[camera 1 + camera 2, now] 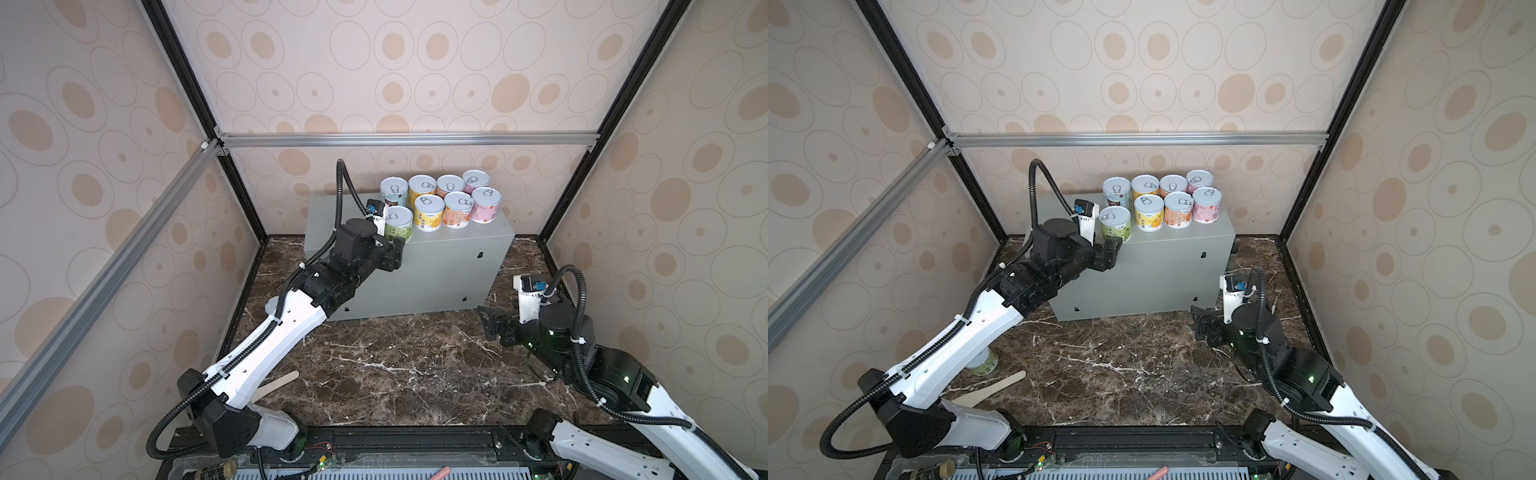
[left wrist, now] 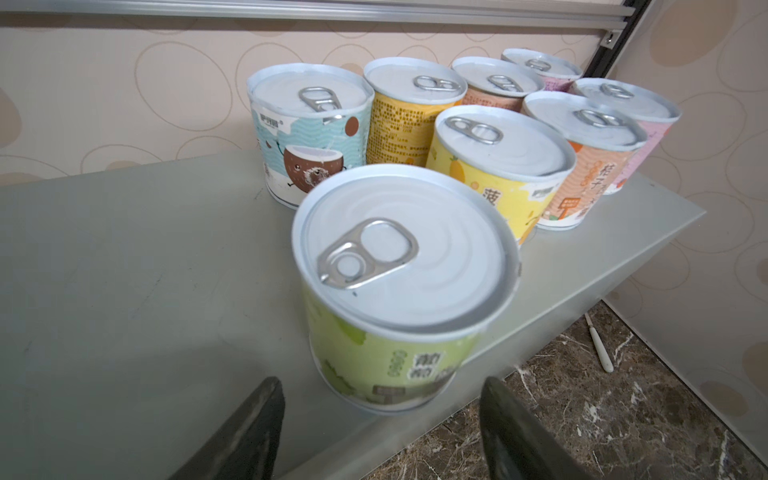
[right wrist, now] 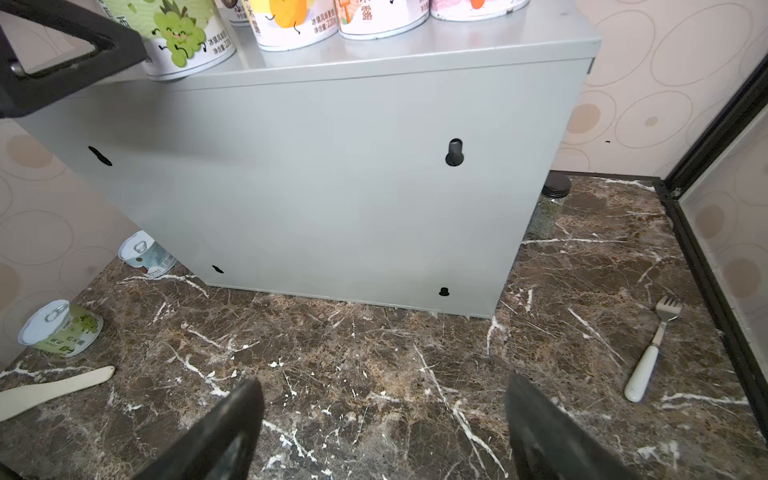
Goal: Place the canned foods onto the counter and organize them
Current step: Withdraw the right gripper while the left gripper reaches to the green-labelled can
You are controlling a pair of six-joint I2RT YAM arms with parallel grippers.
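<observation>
Far left, on the marble floor (image 1: 407,365): green floor can (image 3: 60,328) and teal floor can (image 3: 145,253). Both stand upright, lids up, so the long axis is vertical. The teal one stands just beside the counter (image 1: 436,270) at its left end. Neither is shelved yet. Wooden spatula (image 1: 992,388) near the green one, not ours.

Left gripper (image 2: 381,380) is up at the counter's front edge, jaws apart, empty. Green can (image 2: 407,266) stands upright just ahead of the fingertips, not between them, no contact visible. Seven other cans (image 1: 440,199) stand upright beside and behind it, making two rows of four, tightly packed.

Right gripper (image 3: 382,380): wide, empty, high over the floor by the counter's right end, well apart from both floor cans.

Judgement: left arm is nearer. The floor cans stand below it and back toward its base, the green one partly under its forearm. It would need to back off, drop, and set the jaws across the can body, not lid-to-base.
</observation>
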